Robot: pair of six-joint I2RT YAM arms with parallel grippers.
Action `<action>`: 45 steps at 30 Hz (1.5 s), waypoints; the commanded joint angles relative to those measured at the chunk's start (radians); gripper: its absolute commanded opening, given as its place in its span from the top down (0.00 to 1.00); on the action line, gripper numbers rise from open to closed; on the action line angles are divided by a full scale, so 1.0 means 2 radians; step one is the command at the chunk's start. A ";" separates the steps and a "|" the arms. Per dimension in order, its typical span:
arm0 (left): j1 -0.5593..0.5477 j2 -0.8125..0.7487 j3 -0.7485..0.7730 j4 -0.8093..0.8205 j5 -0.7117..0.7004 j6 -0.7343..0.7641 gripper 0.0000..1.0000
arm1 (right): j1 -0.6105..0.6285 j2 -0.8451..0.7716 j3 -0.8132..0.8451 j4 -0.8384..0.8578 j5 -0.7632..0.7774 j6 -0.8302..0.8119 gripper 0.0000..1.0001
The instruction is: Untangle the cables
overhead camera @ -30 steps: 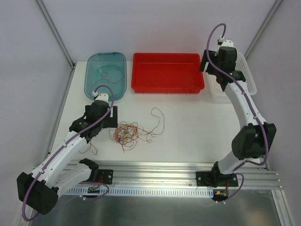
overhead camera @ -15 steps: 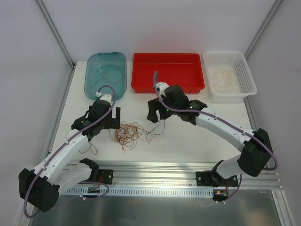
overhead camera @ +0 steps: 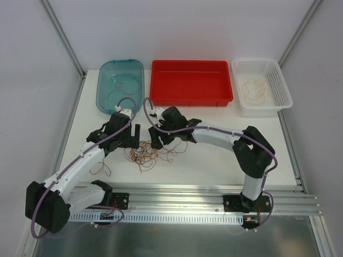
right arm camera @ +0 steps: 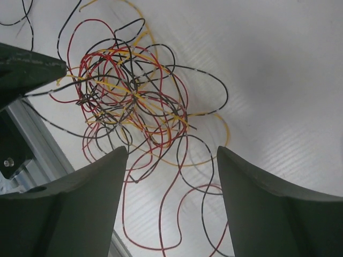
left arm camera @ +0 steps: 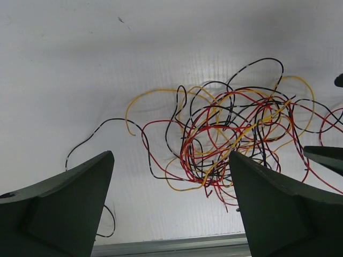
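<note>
Top external, left to right. At left: a slight creep rightward by left pincer (overhead camera: pixel 132 134), now at the left edge of the cables (overhead camera: pixel 146 152), jaws wide, nothing held. At centre: a long swing of right pincer (overhead camera: pixel 156 140) from over the far-right white basket (overhead camera: pixel 261 60) to the tangle's far side, jaws parted, nothing gripped (no strand lifted yet). Tangle mid-counter (overhead camera: pixel 225 160), toward the near edge. Probably poised for pulling a strand free. Far part of tangle hidden under both wrists; individual strands hard to single out; contact uncertain.
</note>
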 commanded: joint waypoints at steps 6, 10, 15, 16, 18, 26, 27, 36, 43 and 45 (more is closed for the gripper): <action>0.005 0.034 0.011 0.003 0.028 0.002 0.12 | 0.004 0.054 0.054 0.061 -0.036 -0.023 0.32; 0.005 0.042 0.012 0.003 0.030 0.002 0.13 | 0.003 0.076 0.064 0.066 -0.044 -0.026 0.35; 0.005 0.056 0.014 0.003 0.037 0.004 0.13 | 0.003 0.078 0.056 0.074 -0.047 -0.026 0.51; 0.005 0.057 0.015 0.003 0.038 0.004 0.13 | 0.003 0.073 0.048 0.076 -0.046 -0.026 0.54; 0.005 0.059 0.015 0.003 0.042 0.004 0.14 | 0.003 0.060 0.036 0.085 -0.044 -0.025 0.58; 0.005 0.083 0.020 0.006 0.099 0.008 0.17 | -0.001 0.034 -0.005 0.095 -0.038 -0.023 0.70; 0.004 0.087 0.022 0.006 0.099 0.009 0.18 | -0.002 0.033 -0.008 0.097 -0.037 -0.023 0.75; 0.004 0.121 0.037 0.022 0.146 0.015 0.49 | -0.002 0.020 -0.024 0.110 -0.039 -0.017 0.76; 0.002 0.128 0.037 0.023 0.148 0.017 0.80 | -0.004 0.007 -0.035 0.120 -0.036 -0.010 0.76; 0.002 0.129 0.035 0.023 0.148 0.017 0.88 | -0.003 0.003 -0.037 0.120 -0.034 -0.010 0.76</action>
